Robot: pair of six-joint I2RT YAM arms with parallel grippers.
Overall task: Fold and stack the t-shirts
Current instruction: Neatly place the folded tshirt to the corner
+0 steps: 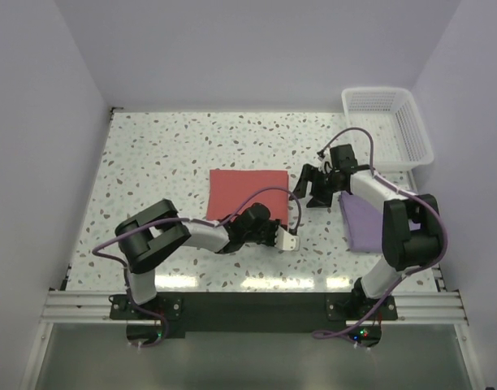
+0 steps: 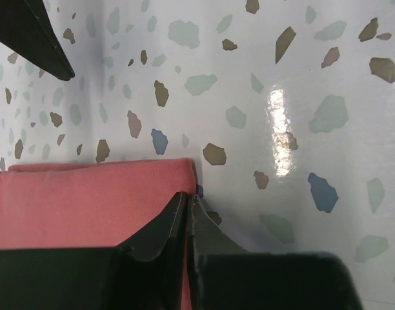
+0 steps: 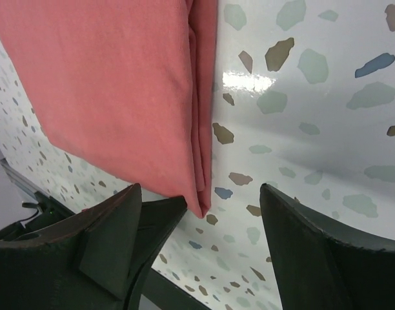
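From above, the red t-shirt (image 1: pixel 247 195) lies folded into a neat rectangle at the middle of the table (image 1: pixel 151 162). The purple t-shirt (image 1: pixel 364 226), also folded, is at its 4 o'clock, partly under the right arm. A white basket (image 1: pixel 386 126) stands off at 1 o'clock. The left end effector (image 1: pixel 287 240) sits at the red one's 5 o'clock corner, and the right end effector (image 1: pixel 309 188) is at its 3 o'clock edge. So folding looks done, and this reads as the pickup for stacking.

The left wrist view shows the jaws drawn together, pinched down on the red shirt's right-hand edge, with bare speckled table at 3 o'clock.

In the right wrist view the jaws are spread wide and hold nothing. The shirt's layered corner pokes in between the fingers (image 3: pixel 120 242).

My call for the next move is that the right side closes on that corner, catching every layer. Then both lift evenly and carry the shirt toward 4 o'clock onto the purple one, keeping the fold flat.
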